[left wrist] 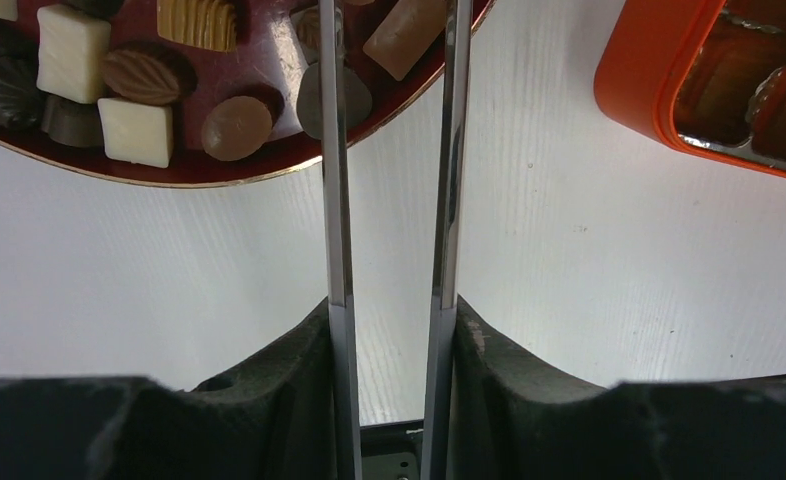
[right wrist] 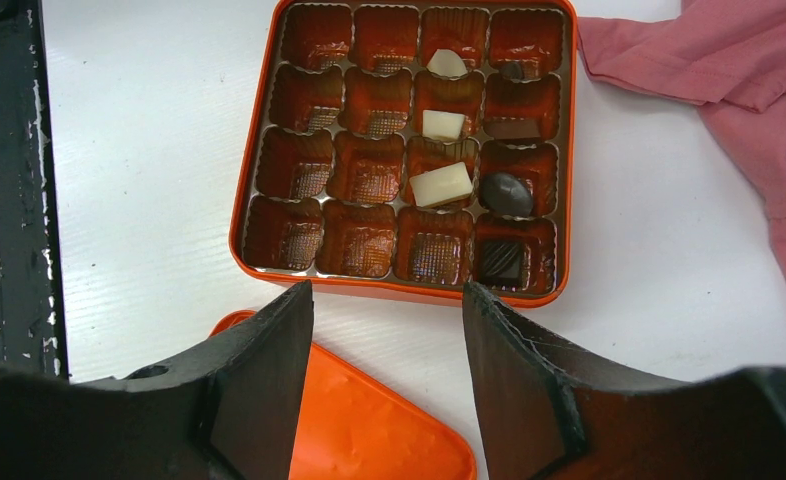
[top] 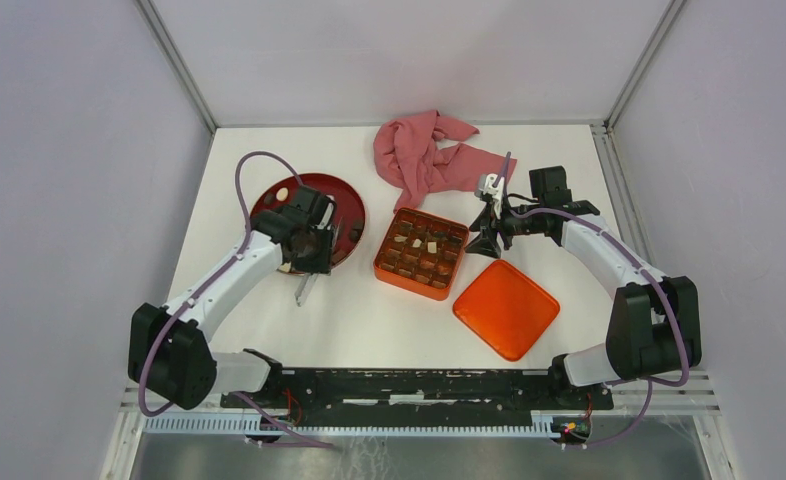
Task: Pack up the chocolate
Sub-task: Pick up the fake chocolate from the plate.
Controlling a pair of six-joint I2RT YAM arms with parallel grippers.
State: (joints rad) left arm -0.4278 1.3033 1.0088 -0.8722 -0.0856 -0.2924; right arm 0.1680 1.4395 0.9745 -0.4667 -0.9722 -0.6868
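Chocolate pieces [left wrist: 137, 130], brown, cream and tan, lie on the round dark-red plate [left wrist: 169, 172], which also shows in the top view [top: 269, 195]. A few pieces [right wrist: 441, 185] sit in the back cells of the orange tin [right wrist: 239, 200]. My left gripper [left wrist: 391, 305] holds metal tweezers [left wrist: 337, 200] at the plate's near rim [top: 309, 248]. The blades stand apart and their tips run out of frame. A tan piece [left wrist: 404, 35] shows between them; I cannot tell if it is gripped. My right gripper [right wrist: 389, 290] is open and empty, just right of the tin [top: 486, 240].
The tin [top: 381, 262] sits mid-table and its corner shows in the left wrist view [left wrist: 649, 90]. Its orange lid [top: 506, 308] lies flat at the tin's near right, under my right gripper [right wrist: 369, 420]. A pink cloth [top: 424, 155] is bunched behind the tin.
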